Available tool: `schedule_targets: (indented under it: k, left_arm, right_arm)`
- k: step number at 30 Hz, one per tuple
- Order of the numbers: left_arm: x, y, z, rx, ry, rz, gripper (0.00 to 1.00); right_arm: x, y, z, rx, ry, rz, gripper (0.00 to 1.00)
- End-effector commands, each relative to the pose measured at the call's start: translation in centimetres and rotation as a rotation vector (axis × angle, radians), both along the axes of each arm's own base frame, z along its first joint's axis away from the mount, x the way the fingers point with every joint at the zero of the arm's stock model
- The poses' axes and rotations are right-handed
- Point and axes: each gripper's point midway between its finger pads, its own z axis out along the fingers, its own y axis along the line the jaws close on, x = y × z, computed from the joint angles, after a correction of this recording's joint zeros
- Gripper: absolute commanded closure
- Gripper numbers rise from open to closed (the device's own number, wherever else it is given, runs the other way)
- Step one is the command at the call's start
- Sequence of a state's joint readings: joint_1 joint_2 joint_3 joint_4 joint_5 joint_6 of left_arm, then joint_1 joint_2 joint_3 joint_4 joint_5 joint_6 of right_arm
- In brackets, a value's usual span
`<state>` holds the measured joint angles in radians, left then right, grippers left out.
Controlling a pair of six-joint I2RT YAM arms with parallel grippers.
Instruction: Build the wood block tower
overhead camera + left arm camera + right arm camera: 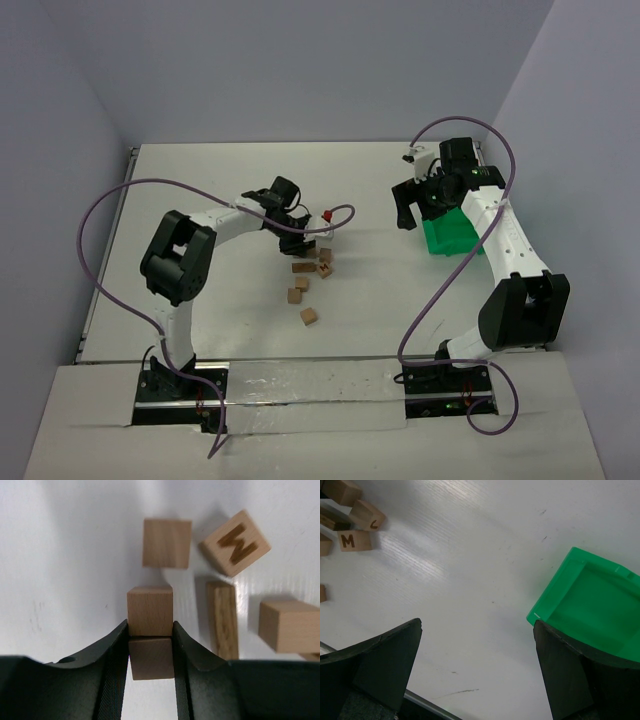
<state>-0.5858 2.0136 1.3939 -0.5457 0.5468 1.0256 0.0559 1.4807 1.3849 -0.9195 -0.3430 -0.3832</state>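
Several small light-brown wooden cubes [303,267] lie loose on the white table in front of the left arm. My left gripper [293,238] is lowered at the far edge of this group and is shut on one plain cube [150,611], pinched between both fingertips [118,645]. I cannot tell what is under the held cube. Just beside it and on its near side are a plain cube [167,543], a lettered cube [235,542], a flat, oblong block and another [290,625] cube. My right gripper [408,215] is open and empty above bare table [477,665].
A bright green plastic bin [450,235] sits under the right arm and shows empty in the right wrist view [590,605]. Lettered cubes [354,540] show at that view's top left. Two stray cubes [309,316] lie nearer the bases. A purple cable [345,212] loops near the left gripper.
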Motion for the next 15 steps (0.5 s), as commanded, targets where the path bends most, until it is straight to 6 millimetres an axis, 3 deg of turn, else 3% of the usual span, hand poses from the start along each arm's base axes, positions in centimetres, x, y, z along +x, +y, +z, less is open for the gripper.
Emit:
schedule_targets:
  k: [1,9,14,15]
  left_arm:
    - [2.0,0.6,2.0,-0.029,-0.034,0.025,0.83]
    - [2.9,1.4,0.8,-0.001,-0.024,0.061,0.82]
    - [2.9,1.5,0.8,-0.003,-0.025,0.069,0.57]
    - [2.8,1.4,0.8,-0.004,-0.025,0.068,0.56]
  right_arm:
    - [0.6,0.2,0.6,0.017,-0.026,0.009,0.0]
    - [0.5,0.4,0.6,0.022,-0.018,0.012,0.0]
    - [0.3,0.6,0.3,0.022,-0.014,0.022,0.0]
    - [0.3,0.6,0.4,0.023,-0.016,0.023,0.0]
